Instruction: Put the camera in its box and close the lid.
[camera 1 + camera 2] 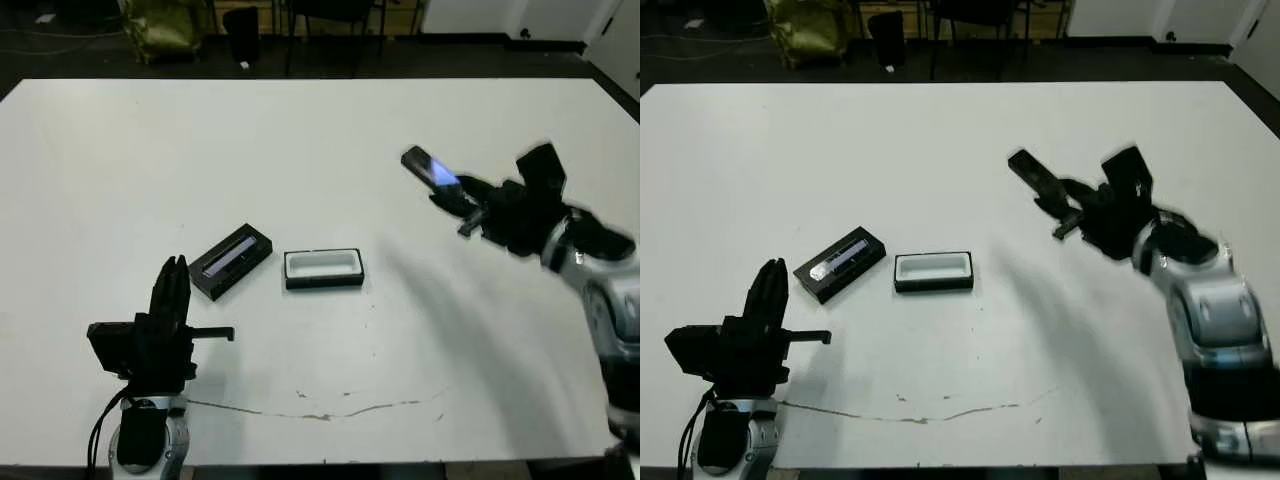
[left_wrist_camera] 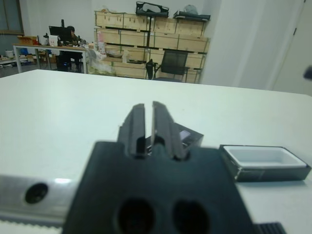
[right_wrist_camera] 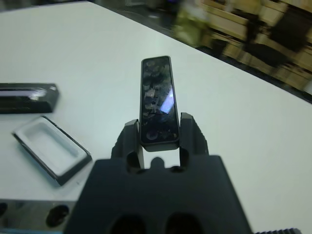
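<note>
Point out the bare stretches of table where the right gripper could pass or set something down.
Bare: the wide far half beyond the lid and box; the patch between the box and the right gripper, which holds the camera; and the near strip in front of the box. Crowded: lid and box lie close together, left gripper just before the lid.

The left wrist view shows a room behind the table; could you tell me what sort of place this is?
Probably a workshop or lab with storage: stacked wooden crates line the far wall, an office chair stands before them, and a person sits at a desk.
</note>
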{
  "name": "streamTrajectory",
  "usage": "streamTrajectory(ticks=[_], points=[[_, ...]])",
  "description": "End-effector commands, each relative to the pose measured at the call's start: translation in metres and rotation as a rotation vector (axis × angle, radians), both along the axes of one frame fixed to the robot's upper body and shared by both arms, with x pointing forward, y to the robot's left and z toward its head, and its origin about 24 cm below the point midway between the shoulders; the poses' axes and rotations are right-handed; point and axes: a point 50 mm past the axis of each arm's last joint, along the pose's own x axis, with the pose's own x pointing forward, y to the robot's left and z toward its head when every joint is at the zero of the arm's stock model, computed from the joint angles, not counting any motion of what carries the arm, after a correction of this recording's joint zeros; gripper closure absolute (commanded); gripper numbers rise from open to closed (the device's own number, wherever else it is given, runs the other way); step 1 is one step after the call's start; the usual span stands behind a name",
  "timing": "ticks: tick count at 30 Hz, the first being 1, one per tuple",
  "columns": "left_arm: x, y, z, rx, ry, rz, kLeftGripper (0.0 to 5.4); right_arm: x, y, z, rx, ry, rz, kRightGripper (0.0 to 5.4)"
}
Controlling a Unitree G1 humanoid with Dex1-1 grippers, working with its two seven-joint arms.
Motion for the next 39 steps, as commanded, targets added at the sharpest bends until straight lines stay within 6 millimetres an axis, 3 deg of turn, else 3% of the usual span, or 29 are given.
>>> streamTrajectory(ticks=[1, 9, 16, 27, 39], points=[[-0.002, 0.002, -0.005, 0.012, 0.028, 0.001, 5.4, 0.013, 0.017, 0.005, -0.079, 0.014, 0.131, 5.05], [-0.003, 0.002, -0.006, -0.003, 0.033, 0.005, 5.4, 0.026, 0.053, 0.001, -0.201, 0.077, 0.353, 5.05], [-0.003, 0.003, -0.006, -0.001, 0.031, 0.013, 5.4, 0.029, 0.068, -0.013, -0.28, 0.108, 0.453, 5.05], [-0.002, 0.002, -0.008, -0.002, 0.032, 0.01, 5.4, 0.035, 0.074, -0.025, -0.414, 0.23, 0.632, 5.06], [-0.002, 0.003, -0.009, 0.005, 0.041, -0.002, 5.4, 0.04, 0.068, -0.022, -0.342, 0.316, 0.714, 5.06]])
